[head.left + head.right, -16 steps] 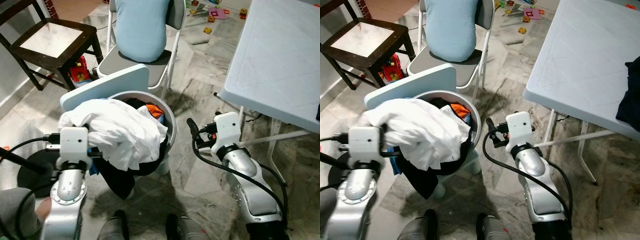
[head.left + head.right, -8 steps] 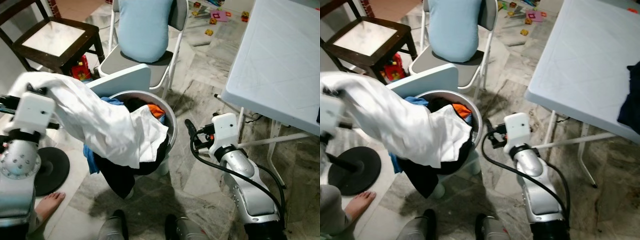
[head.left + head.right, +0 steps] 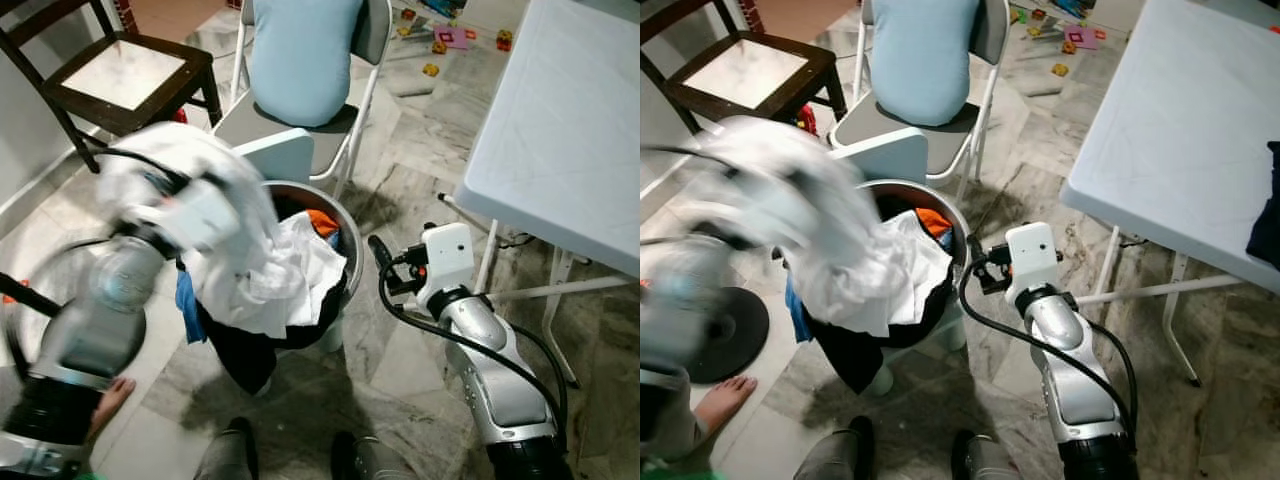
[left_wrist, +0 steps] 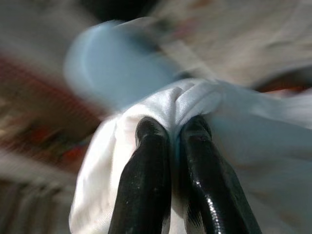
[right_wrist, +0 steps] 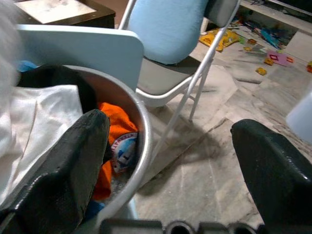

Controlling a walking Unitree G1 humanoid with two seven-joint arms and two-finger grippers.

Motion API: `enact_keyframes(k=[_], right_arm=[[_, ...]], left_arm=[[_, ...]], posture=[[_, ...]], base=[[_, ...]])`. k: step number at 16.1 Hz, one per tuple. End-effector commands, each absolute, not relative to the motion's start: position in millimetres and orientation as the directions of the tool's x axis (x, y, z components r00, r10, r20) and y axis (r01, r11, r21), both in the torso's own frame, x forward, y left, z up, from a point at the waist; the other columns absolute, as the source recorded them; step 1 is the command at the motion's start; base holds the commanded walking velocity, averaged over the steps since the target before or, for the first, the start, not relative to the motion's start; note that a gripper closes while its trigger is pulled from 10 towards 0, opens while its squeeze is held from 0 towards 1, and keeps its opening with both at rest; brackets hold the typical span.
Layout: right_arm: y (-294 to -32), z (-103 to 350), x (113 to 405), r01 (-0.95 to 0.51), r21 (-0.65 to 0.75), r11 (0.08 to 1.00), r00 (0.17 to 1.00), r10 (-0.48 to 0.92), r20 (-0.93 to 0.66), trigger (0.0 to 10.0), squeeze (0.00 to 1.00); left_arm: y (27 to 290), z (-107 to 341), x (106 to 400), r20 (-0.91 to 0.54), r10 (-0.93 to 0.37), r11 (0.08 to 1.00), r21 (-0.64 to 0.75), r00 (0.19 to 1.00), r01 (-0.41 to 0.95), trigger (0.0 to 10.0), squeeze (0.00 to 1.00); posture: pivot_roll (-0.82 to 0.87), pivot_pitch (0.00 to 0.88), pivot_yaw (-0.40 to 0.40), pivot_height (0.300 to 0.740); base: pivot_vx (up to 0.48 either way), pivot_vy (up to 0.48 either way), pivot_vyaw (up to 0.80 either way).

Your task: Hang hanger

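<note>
While the left gripper (image 4: 168, 134) is pinched shut on a fold of the white garment (image 3: 265, 275), much of that cloth trails back into the laundry basket (image 3: 352, 250), so snagging is the main risk: in my judgement a further pull could drag other clothes out w/ it, or tip the basket. The left arm is motion-blurred in the head views, i.e. moving fast; cloth could slip from the narrow pinch.

Task object: no hanger can be made out in any view, so its position cannot be stated. Hanging step not yet started, as far as can be judged.

Right gripper (image 5: 165, 161): fingers spread wide, holding nothing, just beside the basket rim on the robot's right.

Container contents:
- Basket: white garment (partly lifted), orange item (image 5: 117, 141) near the rim, black cloth (image 3: 245, 355) draped over the front edge, blue fabric (image 3: 187, 305) on the robot's left side.
- Light-blue backrest of a small chair stands behind the basket.

A person's bare foot (image 3: 725, 400) is near the arm's path: contact hazard.
</note>
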State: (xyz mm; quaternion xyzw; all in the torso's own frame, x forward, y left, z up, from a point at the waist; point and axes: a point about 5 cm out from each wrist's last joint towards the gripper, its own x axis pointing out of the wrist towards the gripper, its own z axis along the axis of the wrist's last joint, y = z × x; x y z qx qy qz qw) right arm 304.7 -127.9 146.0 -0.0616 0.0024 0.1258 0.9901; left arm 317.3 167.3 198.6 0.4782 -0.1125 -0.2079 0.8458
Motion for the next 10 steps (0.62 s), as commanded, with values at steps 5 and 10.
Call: enact_keyframes(k=[5,10], right_arm=[[-135.4,138.5,298.6,-0.218,-0.12,0.969,0.976,0.214,-0.043,10.0,0.0],[-135.3,140.1,302.4,-0.229,-0.124,0.966,0.973,0.225,-0.046,10.0,0.0]], left_arm=[[131.0,130.8,271.2,-0.464,-0.719,0.035,0.719,0.517,0.695,0.0,0.0],[119.1,110.1,252.5,-0.501,-0.723,0.038,0.659,0.476,0.751,0.0,0.0]], posture=[[0.02,0.228,-0.066,0.74],[0.02,0.236,-0.08,0.74]], base=[[0.0,0.0,0.0],[0.0,0.0,0.0]])
